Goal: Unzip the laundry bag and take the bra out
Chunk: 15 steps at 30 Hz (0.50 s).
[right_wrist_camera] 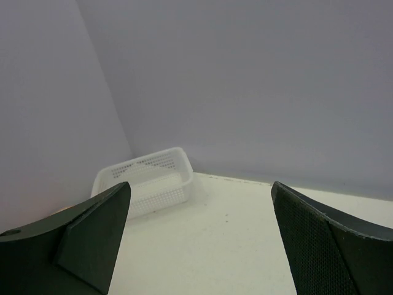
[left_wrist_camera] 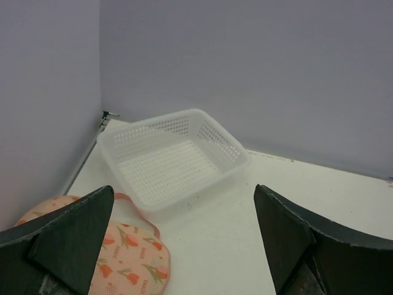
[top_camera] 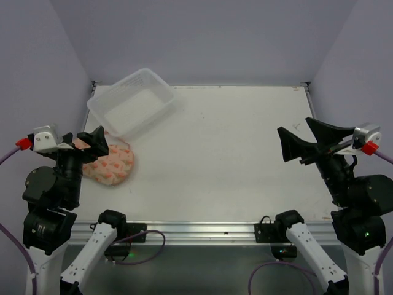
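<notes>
The peach-pink laundry bag (top_camera: 110, 165) with red-and-green prints lies closed on the table at the near left, just in front of the tub. It also shows in the left wrist view (left_wrist_camera: 123, 258), with its pink loop by the tub. My left gripper (top_camera: 86, 142) is open and empty, raised over the bag's left end. My right gripper (top_camera: 302, 142) is open and empty, raised at the right side, far from the bag. The bra is hidden.
A clear plastic perforated tub (top_camera: 130, 102) stands at the back left, touching the bag's far edge; it shows in the left wrist view (left_wrist_camera: 175, 157) and the right wrist view (right_wrist_camera: 147, 178). Grey walls close in the table (top_camera: 227, 153) at the left, back and right.
</notes>
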### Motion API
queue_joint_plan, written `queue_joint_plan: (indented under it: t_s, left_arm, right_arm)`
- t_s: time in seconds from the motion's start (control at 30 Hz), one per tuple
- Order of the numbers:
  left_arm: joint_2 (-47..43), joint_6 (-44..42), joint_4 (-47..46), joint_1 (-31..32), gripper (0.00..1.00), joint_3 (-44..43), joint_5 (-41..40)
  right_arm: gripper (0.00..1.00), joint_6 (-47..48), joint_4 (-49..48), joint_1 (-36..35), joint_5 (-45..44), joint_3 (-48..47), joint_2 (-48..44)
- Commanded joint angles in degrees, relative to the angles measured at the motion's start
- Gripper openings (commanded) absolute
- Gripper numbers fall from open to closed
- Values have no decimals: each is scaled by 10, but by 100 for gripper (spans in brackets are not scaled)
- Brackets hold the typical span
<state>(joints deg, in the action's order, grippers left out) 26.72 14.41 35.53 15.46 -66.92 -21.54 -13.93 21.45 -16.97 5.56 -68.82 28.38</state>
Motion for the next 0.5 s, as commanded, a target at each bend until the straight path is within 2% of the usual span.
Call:
queue_joint_plan:
  t_s: [0.0,0.23,0.33,0.47]
  left_arm:
    - [14,10,3,3,100,6,-6]
    - [47,31,30,3,100,41,2]
    - [92,59,65,3,100,63,-3]
    - [203,87,119,3,100,84,-10]
  right_arm:
    - [99,-5,-26,1,5,11,4]
    - [99,-21,-22,1,16,37,13]
    - [99,-29,-5,1,22,46,24]
    - [99,-59,16,1,27,73,38]
